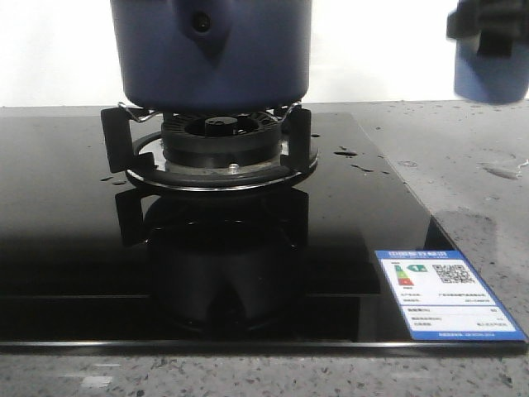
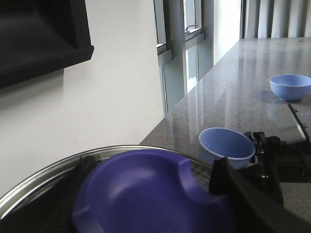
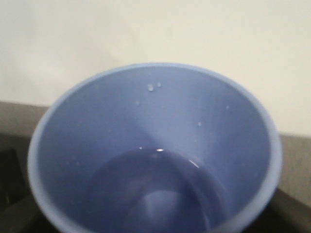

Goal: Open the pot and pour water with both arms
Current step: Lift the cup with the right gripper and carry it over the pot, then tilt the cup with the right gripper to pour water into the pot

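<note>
Front view: the pot [image 1: 212, 51] sits on the burner stand [image 1: 211, 141]; the right gripper [image 1: 488, 29] at two o'clock grips a pale cup [image 1: 489, 70]. Left wrist view: the left gripper's [image 2: 146, 204] dark fingers [image 2: 233, 187] flank the lid knob [image 2: 146, 194]; grip unclear. Right wrist view: water [image 3: 155, 194] pools inside the cup.

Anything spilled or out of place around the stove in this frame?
Yes. Water droplets lie on the black cooktop right of the burner, and a wet patch shines on the grey counter. The pot sits squarely on the burner.

Bright window daylight; glossy stovetop [image 1: 74, 240] mirrors glare, near cup [image 3: 155, 155] softly blurred.
</note>
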Controlling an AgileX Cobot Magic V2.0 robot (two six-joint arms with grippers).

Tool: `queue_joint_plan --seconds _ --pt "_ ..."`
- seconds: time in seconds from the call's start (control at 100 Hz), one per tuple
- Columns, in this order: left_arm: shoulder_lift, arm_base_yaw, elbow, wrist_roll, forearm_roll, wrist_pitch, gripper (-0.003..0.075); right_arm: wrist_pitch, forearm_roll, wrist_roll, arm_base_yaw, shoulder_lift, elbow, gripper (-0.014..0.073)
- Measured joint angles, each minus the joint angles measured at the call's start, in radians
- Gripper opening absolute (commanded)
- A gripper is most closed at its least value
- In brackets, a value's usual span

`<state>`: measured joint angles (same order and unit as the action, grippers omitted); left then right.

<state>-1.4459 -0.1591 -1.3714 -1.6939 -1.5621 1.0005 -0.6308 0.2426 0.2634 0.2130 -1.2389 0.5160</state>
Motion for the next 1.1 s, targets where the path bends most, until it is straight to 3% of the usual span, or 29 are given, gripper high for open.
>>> queue_joint_plan --seconds 0.19,0.37,0.54,0.8,1.1 --pt "0.021 0.000 0.000 0.000 0.000 -0.022 0.0274 0.213 -0.121 -0.002 0.010 0.092 0.094 0.0308" --pt "0.052 0.000 0.000 0.015 -0.002 -0.033 0.0274 0.478 -0.243 -0.002 0.075 0.098 0.298 0.0308" --pt "0.093 0.011 0.000 0.023 -0.006 -0.037 0.0274 0.631 -0.309 -0.002 0.157 0.052 0.500 0.0308" --pt "0.147 0.053 0.000 0.067 -0.011 -0.037 0.0274 0.755 -0.459 -0.002 0.231 -0.079 0.715 0.0308" --pt "0.186 0.068 0.000 0.074 -0.011 -0.037 0.0274 0.781 -0.656 -0.004 0.272 -0.198 0.776 0.0308"
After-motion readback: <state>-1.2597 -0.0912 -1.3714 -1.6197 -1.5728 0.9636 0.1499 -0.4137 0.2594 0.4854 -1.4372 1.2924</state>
